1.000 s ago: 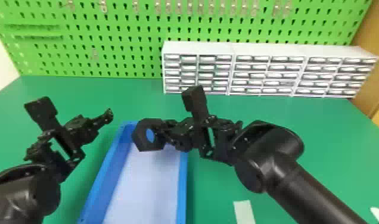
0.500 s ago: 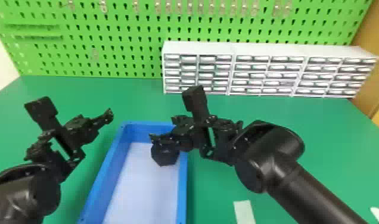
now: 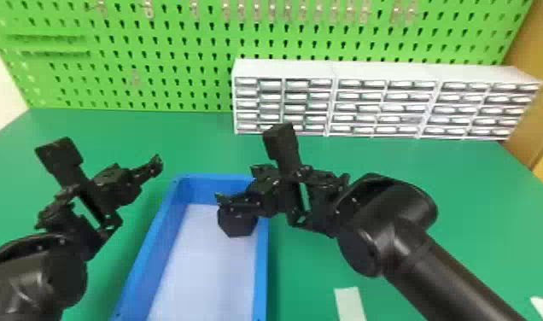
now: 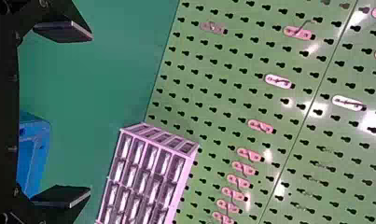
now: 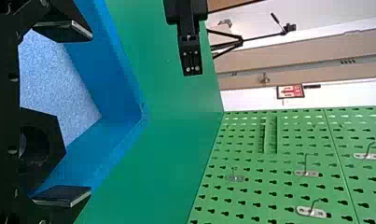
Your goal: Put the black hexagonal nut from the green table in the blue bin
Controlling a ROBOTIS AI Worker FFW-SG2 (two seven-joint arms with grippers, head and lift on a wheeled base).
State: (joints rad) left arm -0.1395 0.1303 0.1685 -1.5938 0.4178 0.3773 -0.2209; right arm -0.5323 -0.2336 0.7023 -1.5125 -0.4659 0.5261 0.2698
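Nut (image 5: 56, 140) is down in the blue bin (image 5: 101, 79) under the right claw (image 5: 91, 113) in the right wrist view, and that claw's spread wide with nothing gripped, I'd guess so the nut's free to stay put. Left wrist view has the left claw (image 4: 91, 113) wide open and empty too, little drawers (image 4: 141, 163) out ahead of it, probably waiting there so the arms don't bump. Head view puts the nut just below the right claw by the bin's right-hand wall, likely because that arm reaches in over it.
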